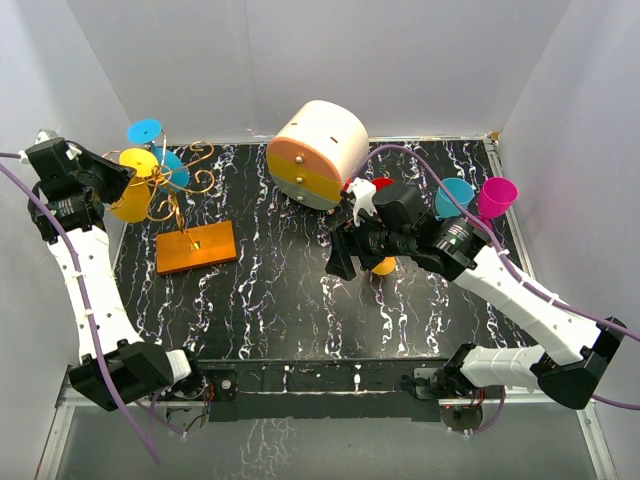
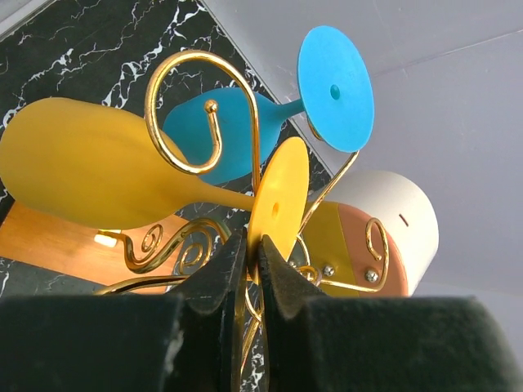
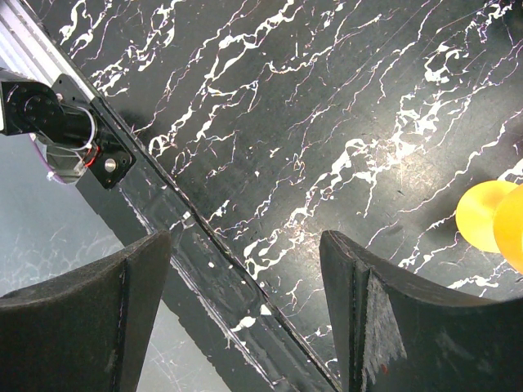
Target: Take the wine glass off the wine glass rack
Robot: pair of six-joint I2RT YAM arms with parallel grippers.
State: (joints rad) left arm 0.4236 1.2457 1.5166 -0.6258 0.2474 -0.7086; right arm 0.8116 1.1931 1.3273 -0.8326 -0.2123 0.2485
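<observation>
Left gripper (image 2: 253, 245) at the wine glass rack (image 1: 195, 248).
Its fingers pinch the yellow wine glass (image 2: 90, 171) by the rim of its round foot. The glass hangs on the rack's gold wire, bowl down, just beside a blue glass (image 2: 221, 131). The right gripper (image 3: 243, 241) hovers with jaws spread wide over the black marbled table (image 3: 286, 122).
</observation>
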